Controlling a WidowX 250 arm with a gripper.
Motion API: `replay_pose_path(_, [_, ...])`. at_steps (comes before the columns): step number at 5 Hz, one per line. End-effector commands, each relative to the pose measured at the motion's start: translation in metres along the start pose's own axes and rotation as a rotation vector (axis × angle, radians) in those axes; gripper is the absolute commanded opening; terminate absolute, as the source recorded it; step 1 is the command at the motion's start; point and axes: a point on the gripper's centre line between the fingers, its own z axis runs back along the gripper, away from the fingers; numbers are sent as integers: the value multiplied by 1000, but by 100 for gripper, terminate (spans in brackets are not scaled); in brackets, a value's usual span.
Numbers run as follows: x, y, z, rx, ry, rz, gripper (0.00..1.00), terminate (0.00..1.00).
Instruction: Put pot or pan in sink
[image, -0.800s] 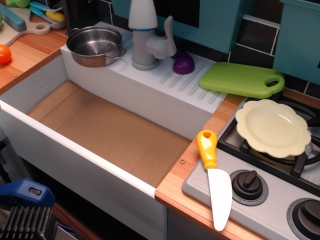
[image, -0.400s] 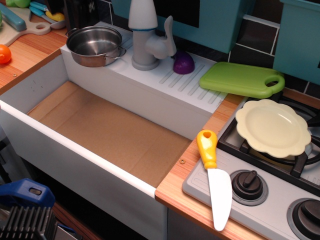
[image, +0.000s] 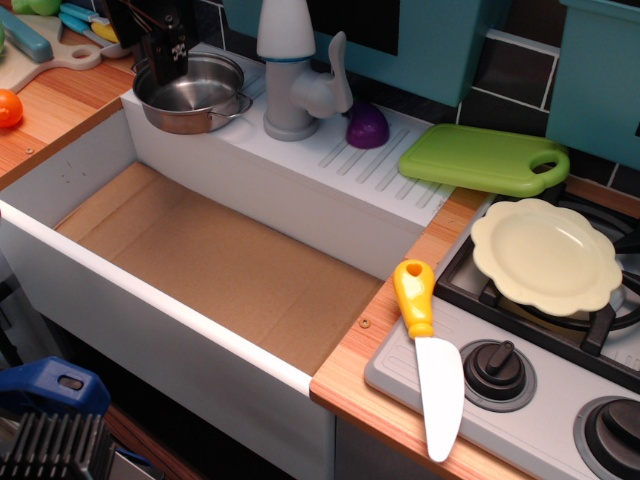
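The shiny steel pot (image: 192, 92) with two loop handles stands on the white ledge behind the sink's back left corner, left of the faucet. The sink (image: 215, 262) is a large white-walled basin with a brown cardboard bottom and nothing in it. My black gripper (image: 152, 45) reaches in from the top left, just over the pot's far left rim. Its fingers (image: 168, 55) look spread apart and hold nothing. One finger hangs at the pot's rim. The arm above is cut off by the frame's top edge.
A white faucet (image: 292, 70) stands right of the pot, with a purple item (image: 367, 126) beside it on the ridged drainer. A green cutting board (image: 485, 158), a pale yellow plate (image: 546, 256) on the stove and a yellow-handled knife (image: 430, 350) lie to the right. An orange fruit (image: 8, 107) sits far left.
My gripper has come into view from the top left and dropped down to the pot's far rim. The pot and the other things have not moved.
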Motion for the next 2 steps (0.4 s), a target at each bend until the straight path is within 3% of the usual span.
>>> replay_pose_path(1, [4,9,22,83,-125,-82,100,0])
replay_pose_path(2, [3,7,15,97,-137,-89,100,0])
